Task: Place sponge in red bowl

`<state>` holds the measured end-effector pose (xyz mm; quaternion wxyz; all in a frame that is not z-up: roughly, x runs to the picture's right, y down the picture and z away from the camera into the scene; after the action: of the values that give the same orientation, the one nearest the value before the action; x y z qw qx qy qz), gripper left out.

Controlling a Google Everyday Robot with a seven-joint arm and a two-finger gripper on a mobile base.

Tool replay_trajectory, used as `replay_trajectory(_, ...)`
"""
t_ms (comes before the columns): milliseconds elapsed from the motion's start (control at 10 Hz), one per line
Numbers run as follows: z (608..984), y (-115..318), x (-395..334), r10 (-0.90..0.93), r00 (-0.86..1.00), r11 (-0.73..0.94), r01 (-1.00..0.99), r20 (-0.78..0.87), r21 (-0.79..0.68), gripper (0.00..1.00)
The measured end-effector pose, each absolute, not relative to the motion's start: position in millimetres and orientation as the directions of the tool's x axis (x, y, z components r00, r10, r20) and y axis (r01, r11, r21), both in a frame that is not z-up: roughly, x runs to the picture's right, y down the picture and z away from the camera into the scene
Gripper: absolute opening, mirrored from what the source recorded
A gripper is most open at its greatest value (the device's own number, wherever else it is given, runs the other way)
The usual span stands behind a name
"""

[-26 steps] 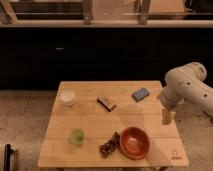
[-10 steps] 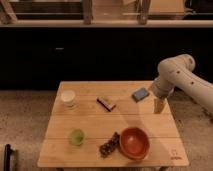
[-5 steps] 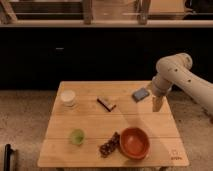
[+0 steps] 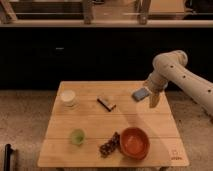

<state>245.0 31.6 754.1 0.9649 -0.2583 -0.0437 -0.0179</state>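
Observation:
The sponge (image 4: 141, 93), a small flat blue-grey block, lies on the wooden table (image 4: 90, 122) near its far right edge. My gripper (image 4: 153, 101) points down to the right of the sponge, well above the table, at the end of the white arm (image 4: 175, 72) that reaches in from the right. The red bowl (image 4: 134, 143), wide and reddish-orange, stands at the table's front, right of the middle, well in front of the sponge and the gripper.
A dark brown bar with a light stripe (image 4: 106, 103) lies mid-table at the back. A white cup (image 4: 68, 97) stands at the back left and a green cup (image 4: 77, 136) at the front left. A dark lumpy item (image 4: 109, 146) lies against the bowl's left side.
The arm has swung left and back over the table. The gripper has come from the right edge to high above the table, right of the sponge. The objects have not moved.

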Motion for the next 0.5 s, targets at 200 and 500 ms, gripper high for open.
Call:
replay_trajectory(200,754.9,32.4,246.9,0.006,0.995,0.867,0.044,0.098,-0.496,0.8)
replay_trajectory(500,761.5,26.8,245.6,-0.002,0.994,0.869,0.055,0.108,-0.491,0.8)
